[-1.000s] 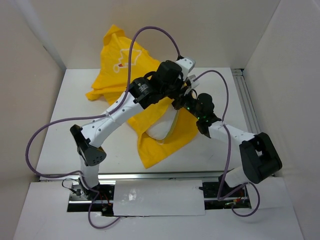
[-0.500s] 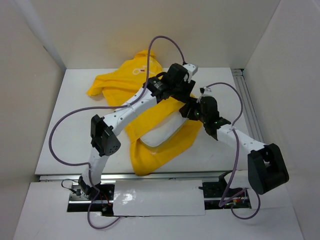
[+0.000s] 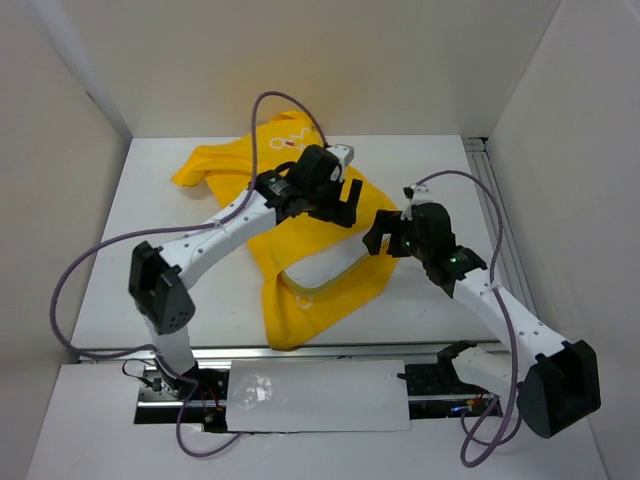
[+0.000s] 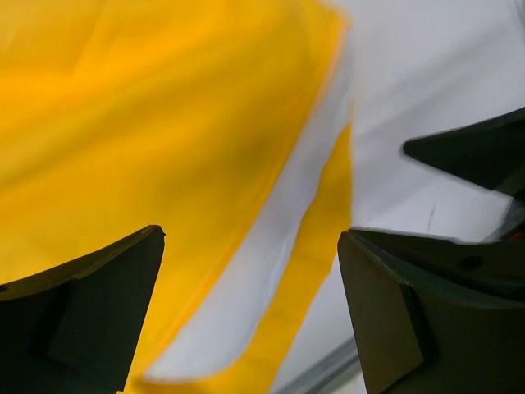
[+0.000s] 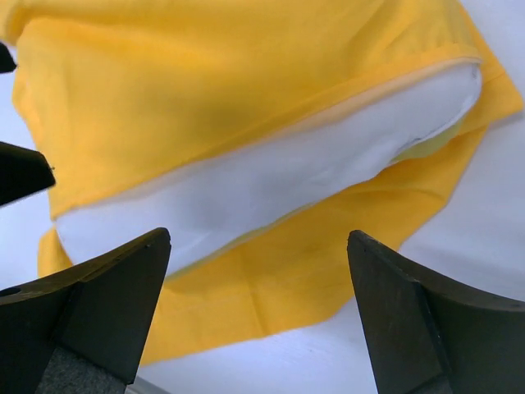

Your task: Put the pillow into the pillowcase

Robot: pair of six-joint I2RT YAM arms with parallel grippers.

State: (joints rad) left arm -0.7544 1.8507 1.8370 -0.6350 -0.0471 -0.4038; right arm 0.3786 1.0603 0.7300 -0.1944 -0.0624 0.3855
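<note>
**Pillow (image 5: 271,180) only partly inside the pillowcase (image 5: 205,90); nothing held**

We see the pillow lying mid-bench (image 3: 450,170), its white end bulging from the yellow pillowcase's mouth. With no cloth held, we judge that the mouth could slump shut, and a grasp catching hem and pillow together could drag the filling back out. The left end effector (image 4: 250,238) hangs over the case and the right end effector (image 5: 260,236) over the opening. Both are spread wide, grasping nothing, and both arms reach inward.

Free lane on your left
You have bare table (image 3: 140,200) left of the pillowcase (image 3: 315,228); the left arm (image 3: 215,235) reaches across it.
</note>
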